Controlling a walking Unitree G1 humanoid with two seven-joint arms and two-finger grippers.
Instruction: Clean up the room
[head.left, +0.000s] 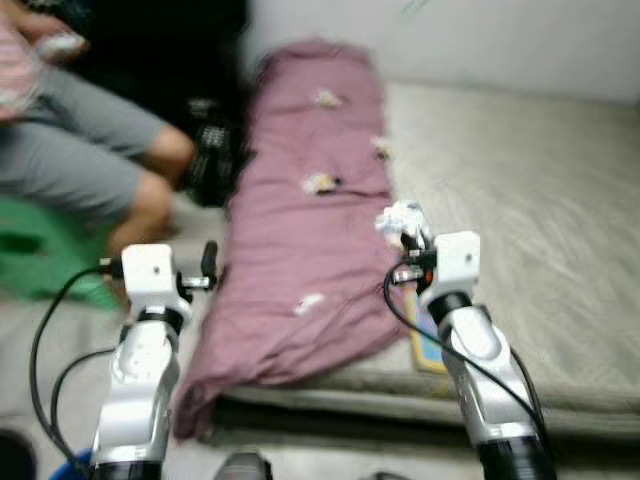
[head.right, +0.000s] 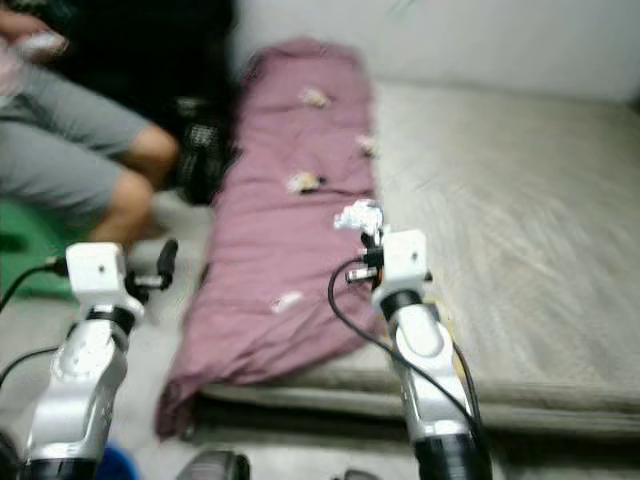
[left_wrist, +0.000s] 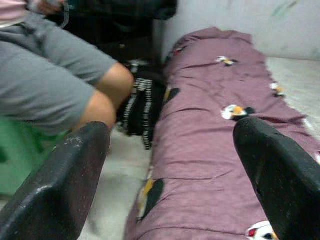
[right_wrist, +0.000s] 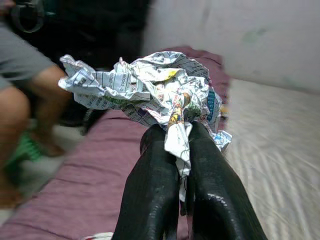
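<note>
Roughly one piece in: a crumpled newspaper wad (right_wrist: 150, 90) sat pinched between the right gripper (right_wrist: 182, 131) fingers, which were squeezed together on a twisted tail of the paper, with the bulk of the wad fanning out past the fingertips. In the head views the same wad (head.left: 400, 218) was held up off the bed, above the seam where the purple blanket (head.left: 300, 250) met the bare mattress (head.left: 520, 240).

Beyond the wad, further along the blanket, several small scraps remained: one just ahead and to the left of the right gripper (head.left: 320, 183), one further out near the blanket's right edge (head.left: 381, 147), one at the far end (head.left: 325, 98), and one nearer the robot, left of the gripper (head.left: 308, 303). They were too blurred to say whether they were litter or a print on the fabric; the left wrist view suggested at least some were printed patches (left_wrist: 234, 112).

Left gripper (left_wrist: 175, 165) was spread wide and empty, held over the near left edge of the blanket, by the floor. A flat yellow-edged item (head.left: 428, 345) lay under the right forearm at the mattress edge.

A seated person's knees (head.left: 160, 170) were off to the left of the left gripper, with a green stool (head.left: 40, 250) beneath.

Judgement: early stage. One wad was in hand and not yet binned; part of a blue bin could be made out by the left forearm. Remaining scraps, if real, were still to collect.
</note>
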